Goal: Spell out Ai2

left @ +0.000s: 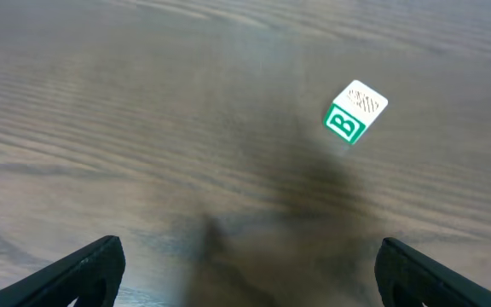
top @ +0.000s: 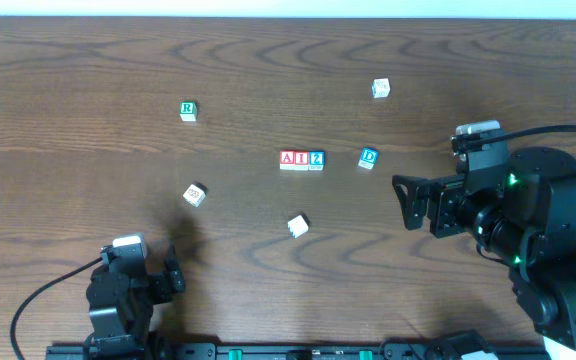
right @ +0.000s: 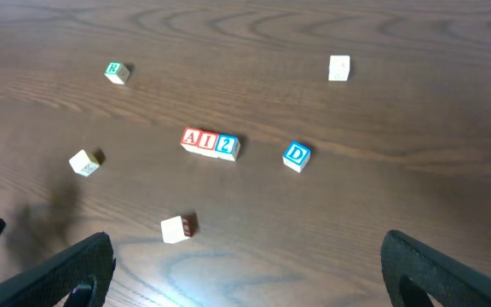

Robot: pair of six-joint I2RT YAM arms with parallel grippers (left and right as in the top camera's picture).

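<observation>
Overhead, the A cube (top: 287, 159), I cube (top: 301, 159) and 2 cube (top: 316, 159) sit touching in a straight row near the middle of the table (top: 88, 60), reading A, I, 2 from left to right in the picture. The D cube (top: 368, 157) lies near the 2 cube on the side away from the A cube, apart from it and turned a little askew. The right claw (top: 405, 203) hangs on that same side, past the D cube and well apart from the row, its fingers pointing toward the cubes. The right wrist view shows both fingers spread wide with nothing between them, and the row ahead, slightly left of centre. The left claw (left: 250, 273) is by the near table edge, well apart from the row, also spread wide and empty. Ahead of it lies a B cube (left: 354, 111), turned at an angle. The R cube (top: 188, 110) lies well apart from both claws.
</observation>
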